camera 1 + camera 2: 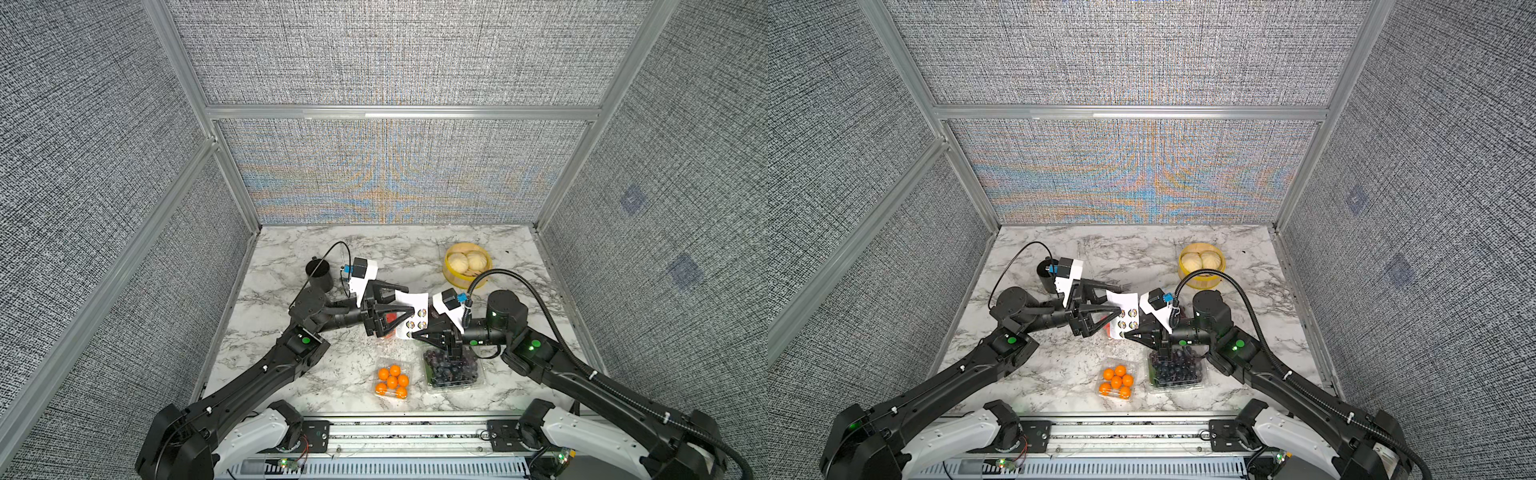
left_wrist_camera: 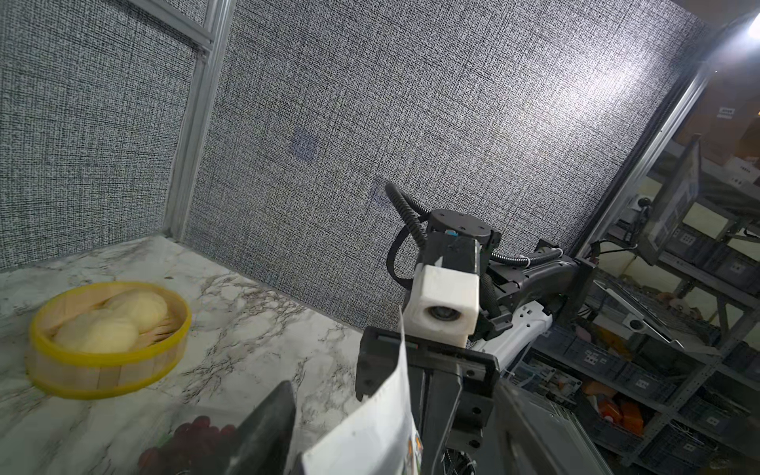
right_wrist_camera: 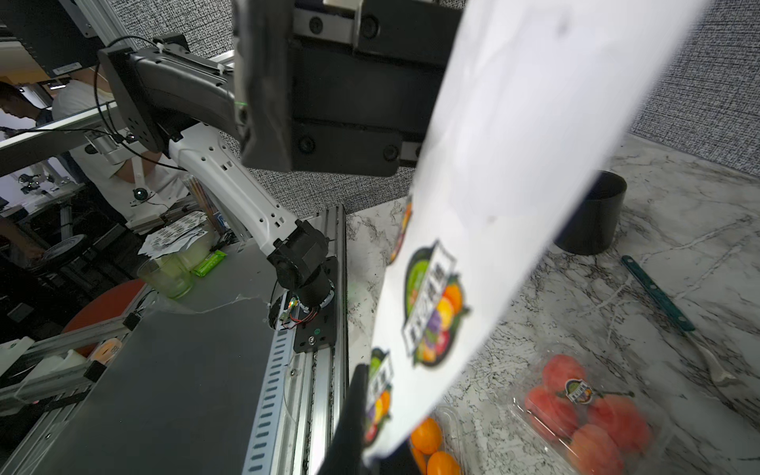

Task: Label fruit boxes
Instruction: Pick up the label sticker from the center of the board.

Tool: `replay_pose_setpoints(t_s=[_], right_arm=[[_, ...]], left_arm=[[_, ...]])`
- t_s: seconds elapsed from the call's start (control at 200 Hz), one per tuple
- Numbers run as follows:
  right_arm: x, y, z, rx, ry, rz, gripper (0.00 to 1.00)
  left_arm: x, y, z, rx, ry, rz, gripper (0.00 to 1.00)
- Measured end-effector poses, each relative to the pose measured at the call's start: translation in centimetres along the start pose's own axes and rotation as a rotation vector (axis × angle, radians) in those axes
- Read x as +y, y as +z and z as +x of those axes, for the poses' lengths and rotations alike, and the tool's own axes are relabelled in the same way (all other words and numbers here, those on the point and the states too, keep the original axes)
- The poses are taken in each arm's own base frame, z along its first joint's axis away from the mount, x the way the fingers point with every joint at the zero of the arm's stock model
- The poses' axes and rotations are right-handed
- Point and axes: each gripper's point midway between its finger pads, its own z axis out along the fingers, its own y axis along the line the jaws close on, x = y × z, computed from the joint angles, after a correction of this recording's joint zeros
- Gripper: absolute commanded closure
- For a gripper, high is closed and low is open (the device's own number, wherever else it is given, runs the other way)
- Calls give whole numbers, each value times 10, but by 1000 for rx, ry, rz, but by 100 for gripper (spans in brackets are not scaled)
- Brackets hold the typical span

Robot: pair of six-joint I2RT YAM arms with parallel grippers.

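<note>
While the right gripper (image 1: 417, 334) has its jaws clamped on the near corner of the sticker sheet (image 1: 417, 301), the left gripper (image 1: 410, 299) has its jaws apart, with the sheet's far edge between them. Round-red-fruit box (image 3: 584, 411) sits directly under the sheet, one label (image 3: 578, 390) on its lid. Orange-ball box (image 1: 392, 381) and dark-grape box (image 1: 455, 372) lie side by side, robot-side of the sheet, grape box under the right gripper.
</note>
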Motion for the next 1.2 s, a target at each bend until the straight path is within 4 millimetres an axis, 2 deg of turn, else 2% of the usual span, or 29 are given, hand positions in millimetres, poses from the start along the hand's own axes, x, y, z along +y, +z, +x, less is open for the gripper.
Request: replay_pose_setpoints(t_s=[0.12, 0.33, 0.39, 0.49, 0.53, 0.615, 0.635, 0.686, 0.706, 0.726, 0.836, 1.001, 1.201], right_arm=[[5, -2, -5, -17, -17, -14, 100], [7, -3, -9, -30, -24, -19, 100], [7, -3, -9, -29, -21, -19, 100], [4, -2, -8, -27, -17, -10, 100], [3, -2, -7, -26, -16, -8, 100], [1, 0, -7, -26, -14, -3, 100], [1, 0, -7, -25, -12, -2, 97], [0, 0, -6, -24, -5, -1, 75], [0, 0, -6, -24, -4, 0, 62], [-1, 0, -6, -23, -4, 2, 52], [-3, -3, -10, -41, -19, 22, 31], [-11, -13, -23, -96, -60, 60, 32], [-4, -6, -47, -127, -82, -31, 48]], left_arm=[[-11, -1, 2, -7, -17, 63, 59], [-27, -7, -2, -21, 2, 111, 81], [-28, -8, -1, -21, 5, 110, 92], [-28, -9, 0, -19, 12, 106, 94], [-28, -9, 0, -18, 13, 106, 100], [-28, -9, 1, -16, 14, 103, 100], [-27, -9, 1, -16, 12, 101, 100], [-26, -9, 1, -16, 12, 96, 100], [-26, -9, 1, -16, 12, 96, 100], [-26, -9, 1, -16, 12, 95, 100], [-27, -10, 1, -16, 22, 91, 100], [-26, -10, 1, -8, 19, 84, 100], [-23, -8, 4, 1, 8, 83, 100]])
